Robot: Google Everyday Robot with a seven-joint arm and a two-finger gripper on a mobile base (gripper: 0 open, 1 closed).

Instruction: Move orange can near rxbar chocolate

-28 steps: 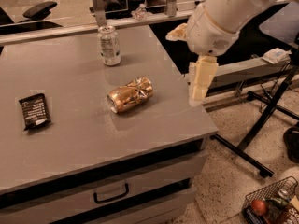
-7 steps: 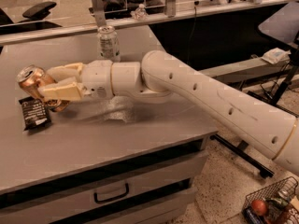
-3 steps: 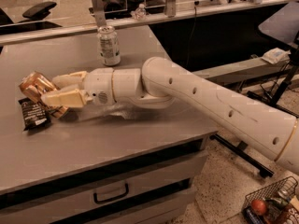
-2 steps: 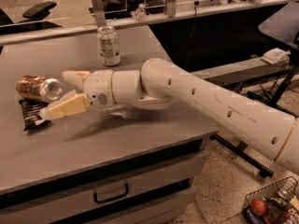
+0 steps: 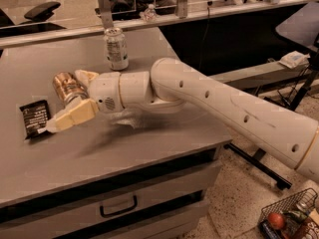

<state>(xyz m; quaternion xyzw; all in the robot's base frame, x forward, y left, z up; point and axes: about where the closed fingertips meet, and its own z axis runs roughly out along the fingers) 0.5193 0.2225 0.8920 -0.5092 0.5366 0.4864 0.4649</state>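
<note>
The orange can (image 5: 67, 85) is at the left of the grey table (image 5: 164, 138), tilted, its end facing the camera. The rxbar chocolate (image 5: 35, 118), a flat black wrapper, lies just left of and below it, a short gap away. My gripper (image 5: 65, 101) reaches in from the right and its fingers are spread around the can. The lower finger (image 5: 72, 117) points at the bar's right edge. The upper finger (image 5: 85, 75) is behind the can. I cannot tell if the fingers still touch the can.
A silver-white can with dark print (image 5: 116, 48) stands at the back of the table. A drawer with a handle (image 5: 118, 207) is below the table's front edge. A wire basket with produce (image 5: 289, 220) sits on the floor at the right. Office chairs and desks stand behind.
The can went from the table's middle to the left side by the bar, carried in my gripper. In the last second the fingers spread apart and the can now sits deeper between them.
</note>
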